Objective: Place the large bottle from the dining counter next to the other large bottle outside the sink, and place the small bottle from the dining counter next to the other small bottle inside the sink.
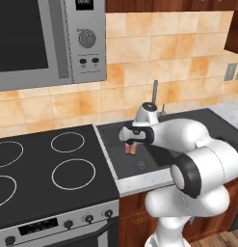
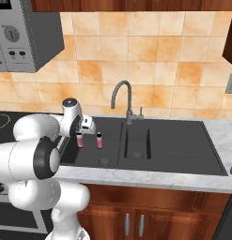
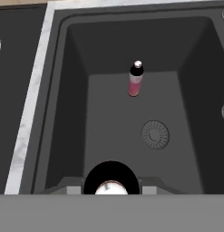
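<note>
- Gripper (image 2: 81, 134) sits low over the left basin of the dark sink (image 2: 183, 159), jaws clamped on a small pink bottle (image 2: 80, 140) with a dark cap; the bottle hangs upright from the fingers.
- Hand view: held bottle's cap (image 3: 111, 181) is seen from above between the finger tips, basin floor below it.
- Second small pink bottle (image 2: 99, 140) stands upright on the basin floor, just beside the held one, not touching. In the hand view it stands (image 3: 136, 79) toward the basin's far wall, with the round drain (image 3: 155, 134) between it and the gripper.
- Left base view: both bottles show side by side under the wrist, easy to separate there.
- Cannot tell whether the held bottle's base touches the basin floor.
- Grey faucet (image 2: 123, 101) rises behind the sink, at the divider between basins.
- Black cooktop (image 1: 43, 169) lies directly left of the sink; microwave (image 1: 48, 41) hangs above it.
- Marble counter edge (image 2: 150, 178) runs along the sink front.
</note>
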Motion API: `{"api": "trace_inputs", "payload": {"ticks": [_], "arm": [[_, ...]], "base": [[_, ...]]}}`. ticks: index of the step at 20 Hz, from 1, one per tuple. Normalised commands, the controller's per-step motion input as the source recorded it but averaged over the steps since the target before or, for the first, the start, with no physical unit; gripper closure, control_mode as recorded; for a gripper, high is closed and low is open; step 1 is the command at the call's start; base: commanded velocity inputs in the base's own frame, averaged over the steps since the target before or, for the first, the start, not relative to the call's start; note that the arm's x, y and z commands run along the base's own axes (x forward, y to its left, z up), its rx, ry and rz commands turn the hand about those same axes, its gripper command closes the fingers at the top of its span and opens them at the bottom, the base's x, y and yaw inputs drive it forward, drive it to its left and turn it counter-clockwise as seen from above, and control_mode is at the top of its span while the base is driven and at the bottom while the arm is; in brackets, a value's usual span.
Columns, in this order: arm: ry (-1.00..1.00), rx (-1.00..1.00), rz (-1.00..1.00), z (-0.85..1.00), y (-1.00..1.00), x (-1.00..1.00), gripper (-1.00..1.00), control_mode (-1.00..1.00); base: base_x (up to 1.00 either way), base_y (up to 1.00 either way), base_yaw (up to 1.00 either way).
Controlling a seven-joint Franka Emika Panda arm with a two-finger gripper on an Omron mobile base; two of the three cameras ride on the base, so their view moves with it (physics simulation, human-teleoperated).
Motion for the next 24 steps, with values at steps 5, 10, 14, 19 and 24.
{"api": "trace_inputs", "payload": {"ticks": [5, 10, 14, 19, 24], "arm": [[0.06, -0.01, 0.00, -0.18, 0.00, 0.04, 1.00, -1.00], [0.00, 0.00, 0.00, -0.17, 0.00, 0.00, 1.00, -1.00], [0.00, 0.00, 0.00, -0.18, 0.00, 0.00, 1.00, -1.00], [0.00, 0.00, 0.00, -0.31, 0.00, 0.05, 1.00, -1.00], [-0.01, 0.00, 0.00, -0.33, 0.00, 0.12, 1.00, -1.00]], "base": [[0.00, 0.00, 0.00], [0.00, 0.00, 0.00], [0.00, 0.00, 0.00], [0.00, 0.00, 0.00], [0.00, 0.00, 0.00]]}}
